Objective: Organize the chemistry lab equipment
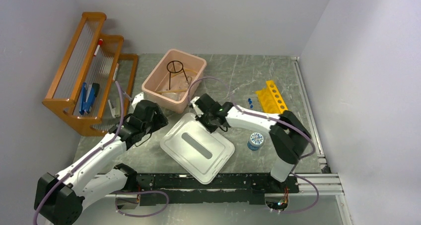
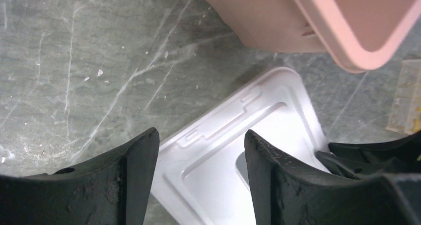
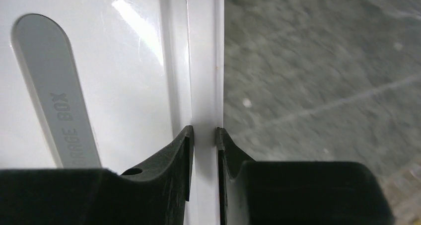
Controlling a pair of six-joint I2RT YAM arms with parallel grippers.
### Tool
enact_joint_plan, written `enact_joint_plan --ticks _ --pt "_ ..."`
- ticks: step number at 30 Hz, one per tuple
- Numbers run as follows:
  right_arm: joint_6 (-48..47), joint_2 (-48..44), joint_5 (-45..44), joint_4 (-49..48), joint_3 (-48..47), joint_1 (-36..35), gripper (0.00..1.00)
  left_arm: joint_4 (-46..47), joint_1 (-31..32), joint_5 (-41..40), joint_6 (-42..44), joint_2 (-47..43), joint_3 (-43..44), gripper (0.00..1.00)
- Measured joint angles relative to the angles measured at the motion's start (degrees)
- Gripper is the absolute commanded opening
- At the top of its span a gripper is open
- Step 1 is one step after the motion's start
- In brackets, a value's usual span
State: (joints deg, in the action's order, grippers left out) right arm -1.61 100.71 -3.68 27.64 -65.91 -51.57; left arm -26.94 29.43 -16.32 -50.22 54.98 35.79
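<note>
My right fingers [image 3: 169, 185]: clenched on white lid [image 3: 203, 61] rim, lid cropped. My left fingers [image 2: 131, 185]: released over lid corner; pink tub [image 2: 268, 21] cropped.

Right wrist cam: the white lid [image 3: 124, 61] runs off the top and left edges, and its label [image 3: 54, 111] only shows "RAGE BOX"; the start's behind the right claw's left finger. Desk [image 3: 322, 61] beside it is all blur. Left wrist cam: pink tub [image 2: 298, 21] is cropped up top, plus some yellowish thing [image 2: 408, 96] at the right edge, can't tell what.
</note>
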Motion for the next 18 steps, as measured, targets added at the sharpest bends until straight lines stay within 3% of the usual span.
enact_joint_plan --ticks 10,18 --pt "5.4 -14.4 0.7 0.9 5.5 9.4 0.00 0.8 0.0 3.8 0.0 -0.5 0.0 0.92" --pt "10.9 -14.7 4.2 1.6 10.1 15.0 0.00 10.3 -0.1 15.1 0.9 1.7 -4.7 0.94"
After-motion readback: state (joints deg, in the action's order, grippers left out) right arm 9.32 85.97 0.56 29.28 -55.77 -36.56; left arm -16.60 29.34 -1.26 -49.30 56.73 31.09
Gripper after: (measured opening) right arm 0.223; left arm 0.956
